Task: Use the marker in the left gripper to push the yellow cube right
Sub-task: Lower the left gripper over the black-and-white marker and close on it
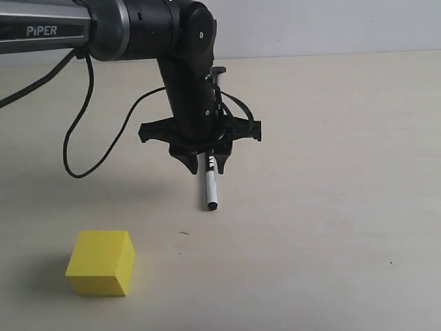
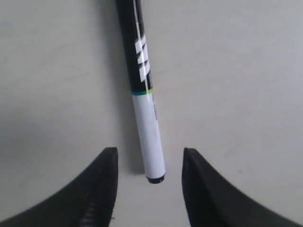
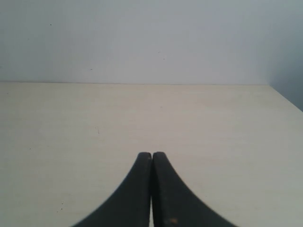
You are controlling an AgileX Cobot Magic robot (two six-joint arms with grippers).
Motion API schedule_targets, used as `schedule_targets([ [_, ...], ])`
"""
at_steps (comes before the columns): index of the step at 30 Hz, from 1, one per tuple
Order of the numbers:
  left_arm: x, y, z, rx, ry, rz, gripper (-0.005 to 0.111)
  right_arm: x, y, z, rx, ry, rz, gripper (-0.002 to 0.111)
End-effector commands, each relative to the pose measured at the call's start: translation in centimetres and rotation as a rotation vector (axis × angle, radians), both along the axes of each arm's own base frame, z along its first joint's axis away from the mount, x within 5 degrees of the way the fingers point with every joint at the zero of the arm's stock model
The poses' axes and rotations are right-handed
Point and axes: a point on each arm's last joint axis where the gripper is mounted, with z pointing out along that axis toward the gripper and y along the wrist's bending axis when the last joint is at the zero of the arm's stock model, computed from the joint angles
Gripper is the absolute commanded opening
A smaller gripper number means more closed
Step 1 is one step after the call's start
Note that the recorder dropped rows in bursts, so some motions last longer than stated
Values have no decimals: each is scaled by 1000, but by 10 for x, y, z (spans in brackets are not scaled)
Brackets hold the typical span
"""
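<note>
Hovering left gripper (image 1: pixel 207 169): jaws wide
Marker (image 1: pixel 211 187): between the jaws, untouched
Yellow cube (image 1: pixel 100 263): well off table's (image 1: pixel 331 207) far edge
Right gripper (image 3: pixel 151 158): closed

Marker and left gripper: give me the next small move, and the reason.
Probably close the left gripper on the marker. Its fingers stand apart with a gap on each side of the barrel, so nothing grips it. The yellow cube sits well apart, untouched; pushing it needs a firm hold first.
</note>
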Motion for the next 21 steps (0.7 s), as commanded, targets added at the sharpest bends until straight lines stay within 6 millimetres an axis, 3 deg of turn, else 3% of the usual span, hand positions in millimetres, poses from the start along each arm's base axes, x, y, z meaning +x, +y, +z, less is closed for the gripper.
schedule_targets([
  [1, 1, -4, -10, 3, 9, 10, 43, 0, 0, -1, -6, -6, -5, 0],
  [7, 3, -5, -27, 20, 24, 10, 43, 0, 0, -1, -6, -6, -5, 0],
  [21, 6, -7, -40, 16, 9, 8, 43, 0, 0, -1, -6, -6, -5, 0],
])
